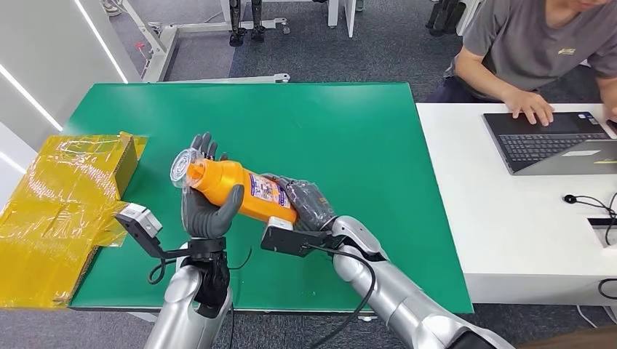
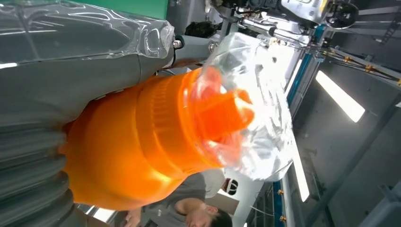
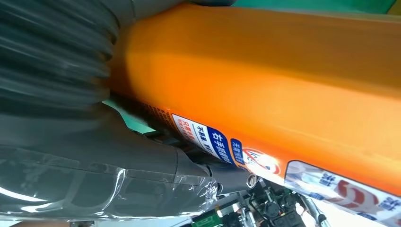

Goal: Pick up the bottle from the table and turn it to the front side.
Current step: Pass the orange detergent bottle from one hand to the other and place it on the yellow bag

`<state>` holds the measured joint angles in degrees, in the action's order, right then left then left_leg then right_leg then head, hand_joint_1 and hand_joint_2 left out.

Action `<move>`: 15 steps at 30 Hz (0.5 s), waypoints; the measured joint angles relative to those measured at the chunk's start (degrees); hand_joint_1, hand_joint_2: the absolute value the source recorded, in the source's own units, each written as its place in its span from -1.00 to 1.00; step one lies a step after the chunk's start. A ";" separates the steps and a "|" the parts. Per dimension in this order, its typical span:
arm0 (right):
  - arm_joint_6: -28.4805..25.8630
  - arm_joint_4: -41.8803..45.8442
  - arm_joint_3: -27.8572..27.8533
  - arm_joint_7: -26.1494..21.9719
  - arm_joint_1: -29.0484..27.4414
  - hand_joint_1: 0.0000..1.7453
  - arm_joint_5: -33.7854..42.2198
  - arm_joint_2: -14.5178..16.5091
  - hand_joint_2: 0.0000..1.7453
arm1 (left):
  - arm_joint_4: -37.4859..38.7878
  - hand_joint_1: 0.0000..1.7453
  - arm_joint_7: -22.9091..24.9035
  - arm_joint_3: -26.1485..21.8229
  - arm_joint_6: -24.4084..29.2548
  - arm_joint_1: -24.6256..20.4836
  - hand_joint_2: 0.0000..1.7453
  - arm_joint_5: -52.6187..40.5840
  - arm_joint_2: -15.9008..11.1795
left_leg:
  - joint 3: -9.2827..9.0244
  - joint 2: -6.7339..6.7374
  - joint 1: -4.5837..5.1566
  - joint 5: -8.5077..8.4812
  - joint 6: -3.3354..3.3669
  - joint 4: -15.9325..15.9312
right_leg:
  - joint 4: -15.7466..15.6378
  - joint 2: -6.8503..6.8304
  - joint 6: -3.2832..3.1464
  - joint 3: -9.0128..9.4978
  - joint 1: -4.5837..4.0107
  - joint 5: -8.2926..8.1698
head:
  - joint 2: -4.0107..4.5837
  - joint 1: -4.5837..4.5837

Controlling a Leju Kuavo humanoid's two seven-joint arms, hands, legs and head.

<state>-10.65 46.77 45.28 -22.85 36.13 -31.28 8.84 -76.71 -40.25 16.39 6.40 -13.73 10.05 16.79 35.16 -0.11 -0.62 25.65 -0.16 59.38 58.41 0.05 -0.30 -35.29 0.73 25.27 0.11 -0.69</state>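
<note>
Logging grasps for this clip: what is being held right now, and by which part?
The orange bottle, lifted above the green table: left hand open at its cap end, right hand gripping its base end.

You get bright, even overhead light; glare streaks the clear cap (image 2: 255, 109), and the bottle (image 3: 283, 80) nearby blurs.

The right hand (image 3: 94, 156) grips an orange bottle (image 3: 265, 80), its thumb lying against the bottle's side. A label (image 3: 227, 146) with blue patches runs along the bottle.
</note>
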 joint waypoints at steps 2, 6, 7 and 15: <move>1.12 0.01 0.29 -0.26 0.01 1.00 -0.62 -0.14 1.00 | 0.20 -1.00 0.01 -0.15 0.29 -0.14 1.00 0.17 -0.01 | 0.00 0.01 0.00 0.00 0.00 0.00 | 0.00 0.00 0.00 0.00 0.00 0.00 | 0.00 0.00; 3.76 -0.15 0.84 -0.22 0.54 1.00 -2.15 -0.37 1.00 | 0.37 -0.43 0.01 -0.54 0.52 -0.07 1.00 0.22 -0.18 | 0.00 0.01 0.00 0.00 0.00 0.00 | 0.00 0.02 0.00 -0.01 0.00 0.00 | 0.00 0.00; 4.24 -0.25 0.95 -0.17 0.79 1.00 -2.44 -0.39 1.00 | 0.38 0.07 0.01 -0.57 0.52 -0.05 1.00 0.19 -0.26 | 0.00 0.01 0.00 0.00 0.00 0.00 | 0.00 0.01 0.00 -0.01 0.00 0.00 | 0.00 -0.01; 5.52 -1.46 1.19 -0.05 1.49 1.00 -3.56 -0.54 1.00 | 0.39 1.00 -0.01 -0.93 0.86 0.07 1.00 -0.62 -0.44 | 0.01 0.01 0.00 0.00 0.00 0.00 | 0.00 0.01 0.00 0.00 0.00 0.00 | 0.00 0.01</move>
<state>-5.13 45.31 46.47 -22.90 37.62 -34.85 8.31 -76.32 -40.26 15.46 7.27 -13.67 9.43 16.35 35.17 -0.10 -0.62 25.65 -0.16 59.37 58.42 0.06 -0.30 -35.30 0.73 25.27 0.11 -0.68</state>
